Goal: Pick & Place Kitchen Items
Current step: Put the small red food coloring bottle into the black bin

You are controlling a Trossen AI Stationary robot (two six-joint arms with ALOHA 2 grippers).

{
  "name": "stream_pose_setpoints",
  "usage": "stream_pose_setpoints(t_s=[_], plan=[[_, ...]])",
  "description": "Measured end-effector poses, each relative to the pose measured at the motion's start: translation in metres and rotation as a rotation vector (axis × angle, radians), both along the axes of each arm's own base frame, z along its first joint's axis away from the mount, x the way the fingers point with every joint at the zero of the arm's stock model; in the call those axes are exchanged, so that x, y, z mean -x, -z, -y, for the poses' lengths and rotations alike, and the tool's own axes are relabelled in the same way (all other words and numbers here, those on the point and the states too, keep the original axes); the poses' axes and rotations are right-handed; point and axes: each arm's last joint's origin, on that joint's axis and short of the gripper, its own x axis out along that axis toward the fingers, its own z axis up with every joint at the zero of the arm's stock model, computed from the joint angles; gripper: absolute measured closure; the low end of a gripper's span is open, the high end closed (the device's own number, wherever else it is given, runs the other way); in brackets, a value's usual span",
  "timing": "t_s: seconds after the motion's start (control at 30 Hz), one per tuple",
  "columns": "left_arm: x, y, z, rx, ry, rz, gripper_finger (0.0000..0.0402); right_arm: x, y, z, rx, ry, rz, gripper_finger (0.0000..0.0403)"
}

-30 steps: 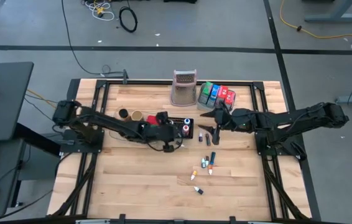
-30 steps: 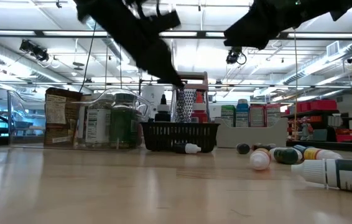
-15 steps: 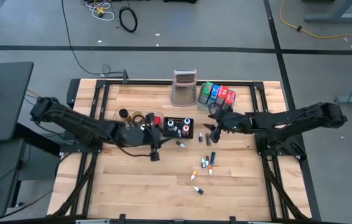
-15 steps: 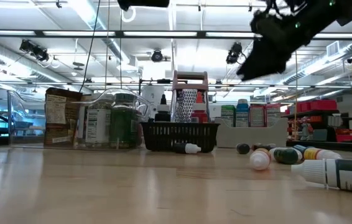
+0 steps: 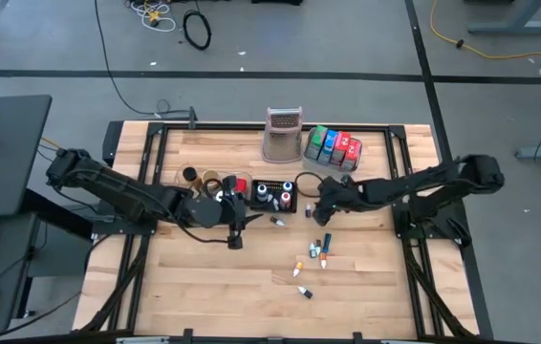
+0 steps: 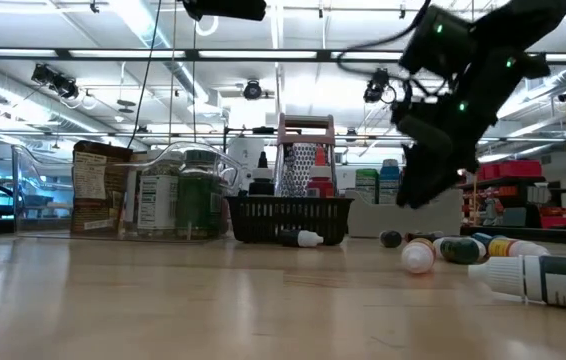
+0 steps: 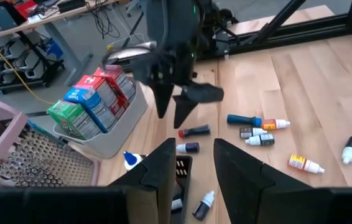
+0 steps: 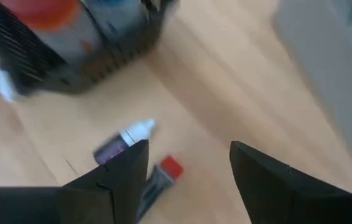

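Kitchen items lie spread over a wooden tabletop (image 5: 213,277). From above, red, blue and green packets (image 5: 335,145) stand in a grey tray (image 5: 311,159) at the far edge, beside a tall metal grater (image 5: 284,135). A black mesh basket (image 5: 275,195) near the middle holds a few small bottles. More tiny bottles (image 5: 313,255) lie loose on the wood nearer the front. The left end effector (image 5: 235,220) hangs just left of the basket. The right end effector (image 5: 314,207) sits just right of it, over two loose bottles.

At tabletop height, a clear tub (image 6: 123,190) on the left holds jars — one with green contents (image 6: 181,201). The basket (image 6: 289,219) stands at centre with a white-capped bottle (image 6: 301,238) lying in front. The right arm's dark end effector (image 6: 429,172) hangs above a cluster of loose bottles (image 6: 453,250).

From the left wrist, that arm's own fingers (image 7: 238,171) stand partly apart with nothing between them. Beyond them the right end effector (image 7: 173,112) points down at a red-capped bottle (image 7: 194,130) on the wood.

From the right wrist, its fingers (image 8: 117,177) stand wide apart and empty — a white-capped bottle (image 8: 125,141) and a red-capped bottle (image 8: 158,177) lie below them, near the basket (image 8: 70,56).
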Motion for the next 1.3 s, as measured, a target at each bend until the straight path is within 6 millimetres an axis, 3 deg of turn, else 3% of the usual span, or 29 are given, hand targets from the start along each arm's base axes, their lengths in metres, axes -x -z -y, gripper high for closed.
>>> stream_pose_setpoints(t_s=[0.2,0.6,0.77,1.3], plan=[[0.0,0.0,0.0,-0.004,-0.003,-0.001,0.0283,-0.001,0.024,-0.002,-0.11,0.079,-0.098,0.0168],[0.0,0.0,0.0,-0.007,-0.006,-0.003,0.0283,-0.005,0.028,-0.003,-0.174,0.131,-0.068,0.0173],[0.0,0.001,0.0,-0.008,-0.006,-0.009,0.0283,0.001,0.031,-0.003,-0.196,0.213,-0.104,0.0201],[0.0,0.001,0.0,-0.009,-0.006,-0.009,0.0283,0.003,0.032,-0.004,-0.207,0.208,-0.132,0.0309]])
